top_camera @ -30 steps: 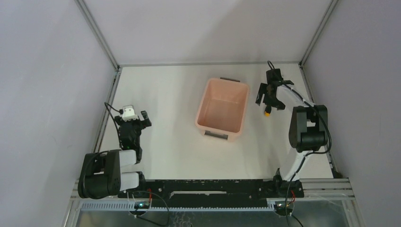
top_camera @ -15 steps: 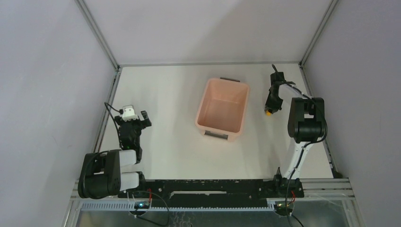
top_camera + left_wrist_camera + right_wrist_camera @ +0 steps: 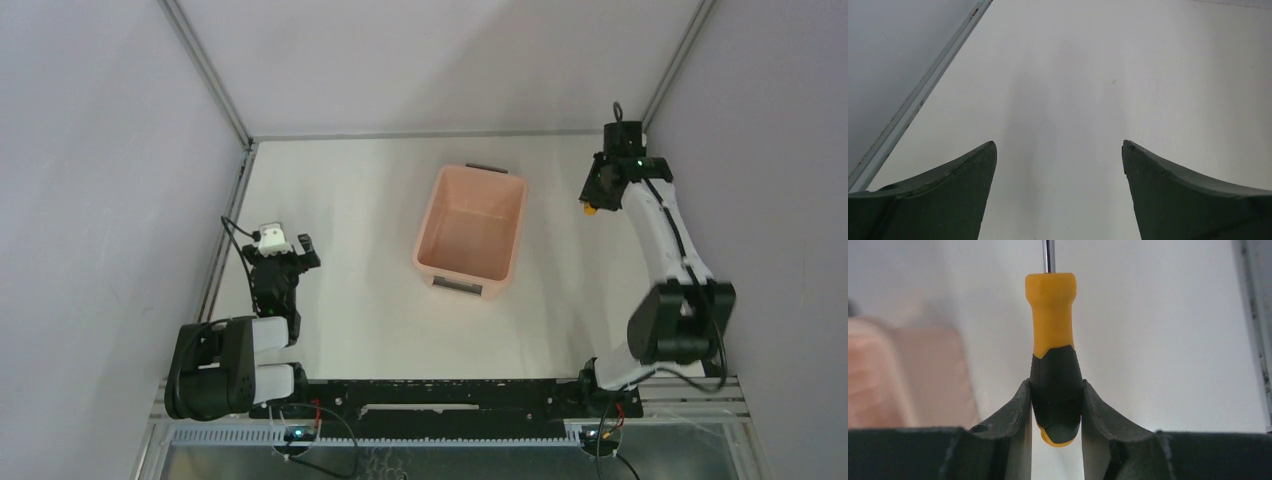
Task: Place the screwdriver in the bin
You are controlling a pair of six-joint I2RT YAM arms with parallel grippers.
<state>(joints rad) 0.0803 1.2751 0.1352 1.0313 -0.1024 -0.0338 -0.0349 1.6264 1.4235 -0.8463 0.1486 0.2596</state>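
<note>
The screwdriver (image 3: 1053, 340) has an orange-yellow and black handle, and its thin grey shaft points away from the camera. My right gripper (image 3: 1056, 390) is shut on the black end of the handle. Seen from the top, that gripper (image 3: 597, 195) hangs near the back right corner, right of the bin (image 3: 470, 232), with an orange bit of the screwdriver (image 3: 591, 210) showing below it. The pale pink bin shows blurred at the left edge of the right wrist view. My left gripper (image 3: 284, 255) rests open at the left; nothing lies between its fingers (image 3: 948, 190).
The enclosure's right wall and its metal frame rail (image 3: 648, 180) run close beside the raised right arm. The left frame rail (image 3: 923, 95) lies beside the left gripper.
The right gripper closed on the screwdriver's handle and carried it up and back toward the right rear corner as the arm stretched out. The left arm has not moved.
</note>
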